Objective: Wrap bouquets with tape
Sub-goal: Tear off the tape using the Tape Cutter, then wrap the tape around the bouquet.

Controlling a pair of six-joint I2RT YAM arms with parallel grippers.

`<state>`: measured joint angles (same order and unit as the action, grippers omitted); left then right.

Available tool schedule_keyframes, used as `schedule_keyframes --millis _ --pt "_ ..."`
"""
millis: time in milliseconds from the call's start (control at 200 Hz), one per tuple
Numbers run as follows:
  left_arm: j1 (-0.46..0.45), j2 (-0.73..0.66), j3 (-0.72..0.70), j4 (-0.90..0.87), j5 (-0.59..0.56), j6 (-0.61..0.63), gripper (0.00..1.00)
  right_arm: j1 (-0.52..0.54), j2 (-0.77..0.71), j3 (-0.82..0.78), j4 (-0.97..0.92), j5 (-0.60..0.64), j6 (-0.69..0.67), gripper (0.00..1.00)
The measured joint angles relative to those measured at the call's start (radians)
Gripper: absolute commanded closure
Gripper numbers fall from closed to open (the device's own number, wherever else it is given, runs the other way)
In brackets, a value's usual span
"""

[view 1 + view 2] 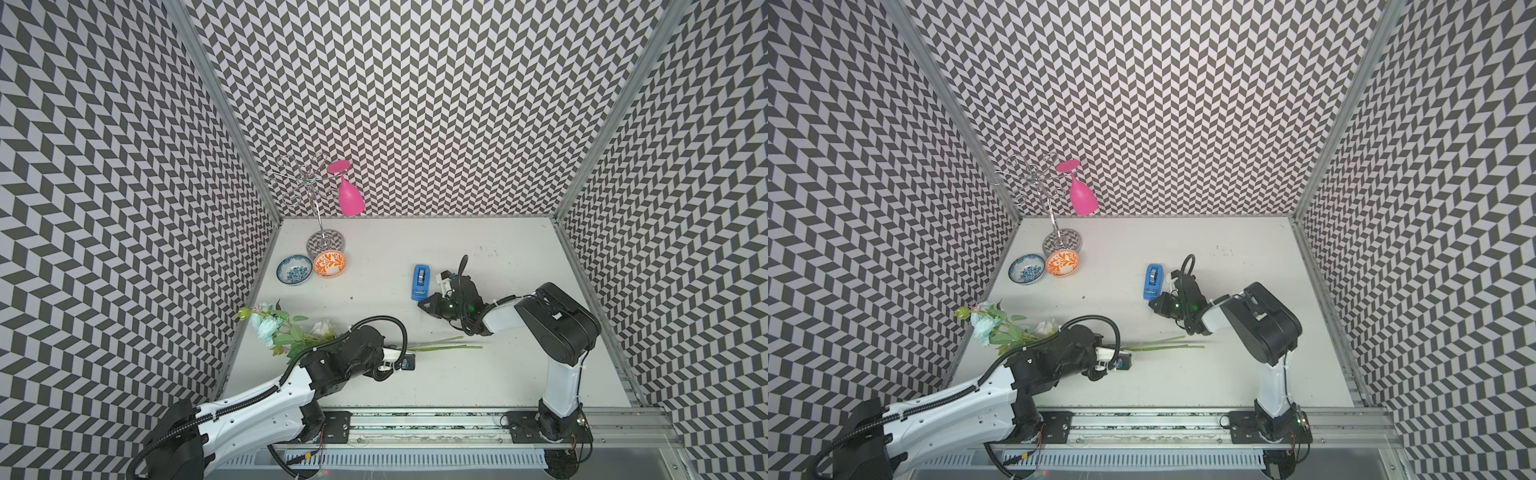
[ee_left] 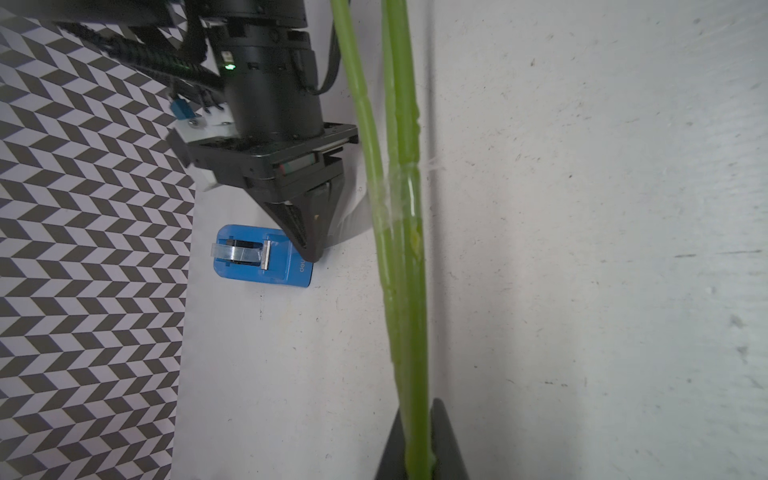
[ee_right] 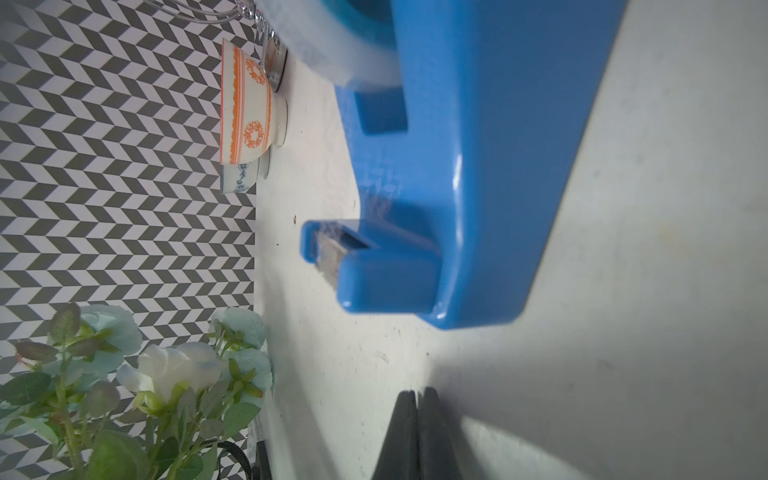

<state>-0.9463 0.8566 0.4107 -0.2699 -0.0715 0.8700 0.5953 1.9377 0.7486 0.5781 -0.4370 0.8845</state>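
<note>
Chevron-patterned walls enclose a white table (image 1: 478, 374). On its left side lie the bouquets (image 1: 286, 332), blooms toward the left wall, stems (image 2: 401, 249) running right; clear tape binds them partway along. The left gripper (image 2: 419, 453) is clamped on those stems. Farther back and right sits the tape (image 1: 420, 282), a blue dispenser. The right gripper (image 3: 417, 415), jaws pressed together and empty, rests just beside its near end.
</note>
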Motion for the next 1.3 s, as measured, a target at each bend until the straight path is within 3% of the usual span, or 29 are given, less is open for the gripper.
schedule_keyframes --millis 205,275,436,686,826,931,1021,1136,1217,1297 --pt "0.0 -0.027 0.0 0.002 -0.016 0.0 1.0 0.014 -0.001 -0.018 0.021 -0.014 0.008 1.0" --pt "0.0 -0.043 0.0 0.004 -0.02 0.0 1.0 0.014 -0.023 -0.025 -0.006 -0.009 0.002 0.79" --pt "0.0 -0.054 0.04 -0.034 -0.031 0.003 1.0 -0.027 -0.2 -0.025 -0.224 0.026 -0.08 0.57" --pt "0.03 0.069 0.254 -0.155 -0.045 0.023 1.0 -0.272 -0.53 0.048 -0.507 0.065 -0.273 0.44" --pt "0.101 0.135 0.407 -0.251 0.019 0.023 1.0 -0.455 -0.673 0.051 -0.617 0.068 -0.373 0.4" --pt "0.135 0.163 0.482 -0.302 0.055 0.027 1.0 -0.518 -0.789 0.049 -0.679 0.072 -0.458 0.38" --pt "0.154 0.194 0.543 -0.357 0.094 0.026 1.0 -0.518 -0.955 -0.012 -0.619 0.019 -0.509 0.32" --pt "0.179 0.237 0.616 -0.412 0.135 0.026 1.0 -0.471 -1.277 -0.235 -0.369 -0.078 -0.56 0.3" --pt "0.196 0.259 0.66 -0.435 0.154 0.022 1.0 -0.343 -1.447 -0.387 -0.182 -0.113 -0.622 0.3" --pt "0.215 0.274 0.697 -0.455 0.171 0.018 1.0 -0.147 -1.458 -0.466 -0.08 -0.106 -0.722 0.3"
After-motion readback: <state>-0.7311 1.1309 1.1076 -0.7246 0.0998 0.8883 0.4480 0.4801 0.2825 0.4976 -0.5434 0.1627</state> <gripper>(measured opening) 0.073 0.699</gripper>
